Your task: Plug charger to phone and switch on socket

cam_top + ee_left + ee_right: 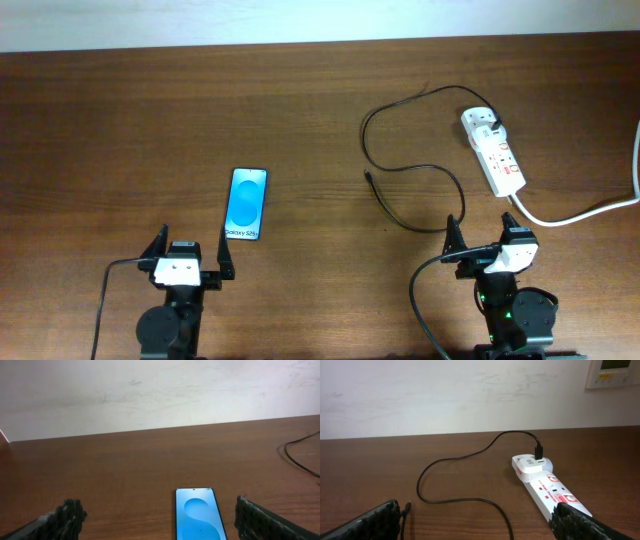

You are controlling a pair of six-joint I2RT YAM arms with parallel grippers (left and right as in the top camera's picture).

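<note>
Nothing done yet — charger (430, 168) tip lies well apart from phone (247, 204), socket (493, 150) unattended, left gripper (190, 255) and right gripper (483, 238) both spread wide, empty.

Soft, even light fills all three views — shadows on the desk (300, 120) are faint, its wood sheen mild. The phone (247, 204) screen glows bright blue. Wrist views look slightly soft — the overhead is sharper.

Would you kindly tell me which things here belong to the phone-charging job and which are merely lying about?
For the job: phone, black charger cable, white power strip.
Merely there: wall panel behind the table.
</note>
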